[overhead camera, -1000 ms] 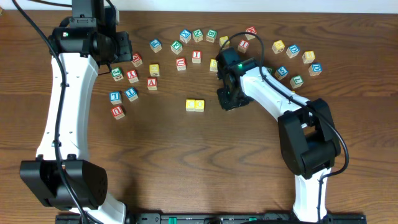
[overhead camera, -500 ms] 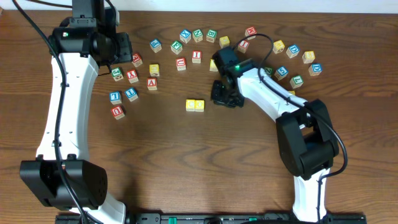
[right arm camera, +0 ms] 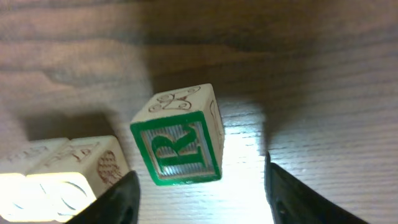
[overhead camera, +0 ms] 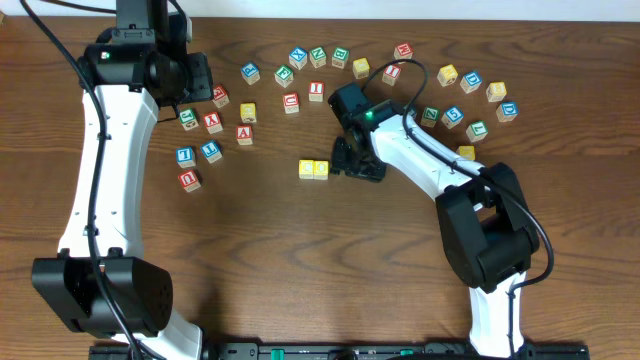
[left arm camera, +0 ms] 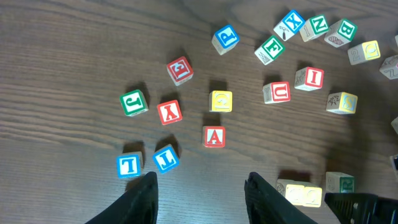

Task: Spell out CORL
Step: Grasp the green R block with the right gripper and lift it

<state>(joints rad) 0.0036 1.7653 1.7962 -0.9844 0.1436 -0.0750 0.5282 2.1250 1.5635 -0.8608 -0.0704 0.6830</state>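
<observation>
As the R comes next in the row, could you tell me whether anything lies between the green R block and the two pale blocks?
Nothing visible does. The R block sits tilted inside the open right pincer, close beside the two pale blocks.

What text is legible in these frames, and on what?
"R": green-framed block, right wrist view.
"A": red-framed block, left wrist view.
"J": green cube, same view.
"U": red cube.
"N": green-lettered cube.
"T": blue cube.
Yellow blocks: glare, unreadable.
Overhead view: lettering small but legible on some blocks.
</observation>
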